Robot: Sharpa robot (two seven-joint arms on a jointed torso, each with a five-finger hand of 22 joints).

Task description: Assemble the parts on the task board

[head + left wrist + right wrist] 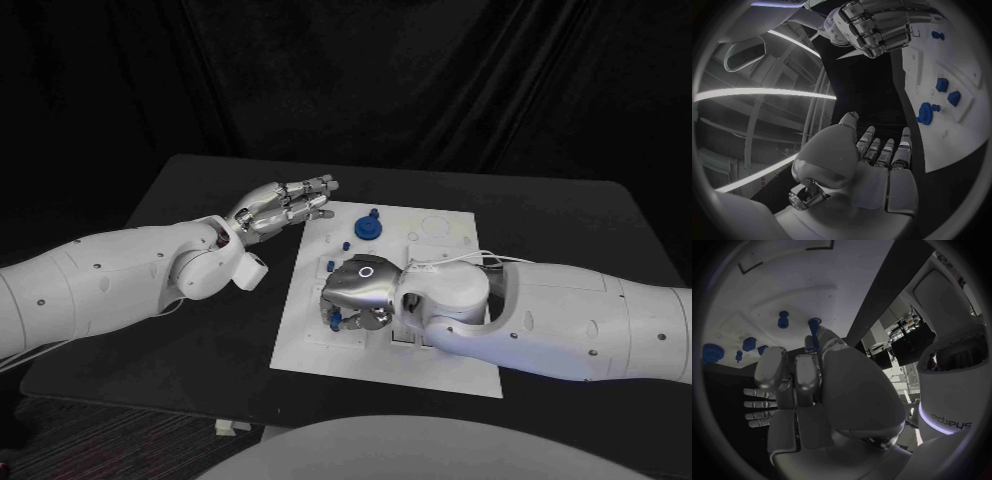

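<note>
Left hand [283, 207] open, fingers apart, over bare worktop [188, 190] upper left, off task board [447, 365] edge. Right hand [361, 290] frame centre, gripping blue part [814, 336] over board.

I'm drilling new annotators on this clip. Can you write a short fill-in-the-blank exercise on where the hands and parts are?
1. The left hand hovers over the black table, holding ____.
2. The right hand is over the ____ task board.
3. The round part on the board is ____ in colour.
4. The right hand pinches a small blue ____.

Missing words: nothing; white; blue; part
</note>
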